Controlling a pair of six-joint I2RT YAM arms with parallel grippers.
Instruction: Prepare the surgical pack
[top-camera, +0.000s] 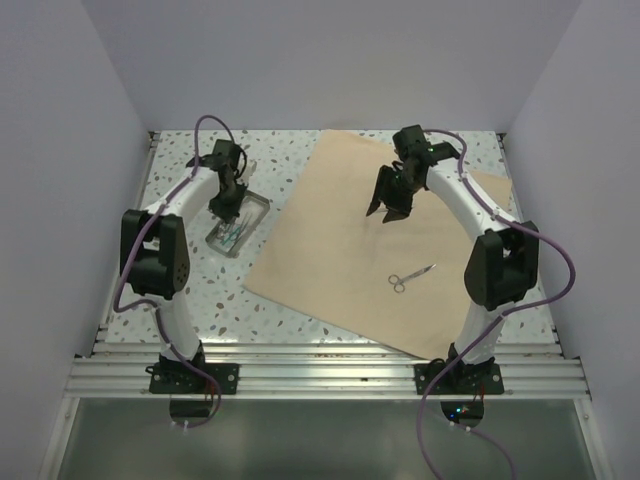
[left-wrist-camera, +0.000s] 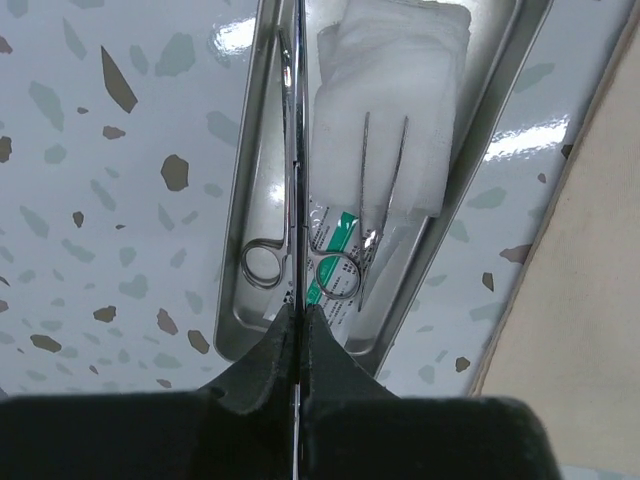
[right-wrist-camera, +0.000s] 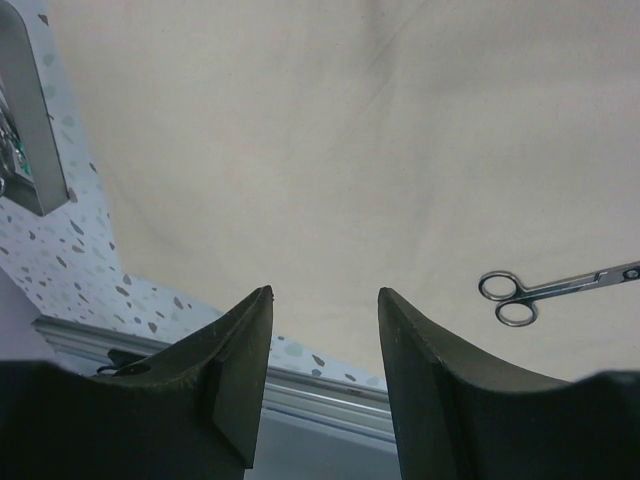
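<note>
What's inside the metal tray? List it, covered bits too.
White gauze with tweezers on it, a scissor-handled instrument, a green-printed packet partly covered. Anything beneath the gauze is hidden.

The tray (top-camera: 259, 211) lies left of the wrap sheet (top-camera: 330, 230), which bears scissors (top-camera: 411, 277).

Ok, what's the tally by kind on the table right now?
Wrap sheet: 1
Metal tray: 1
Scissor-handled instruments: 2
Tweezers: 1
Gauze stack: 1, squares uncountable
Green-printed packet: 1
Total: 7
</note>
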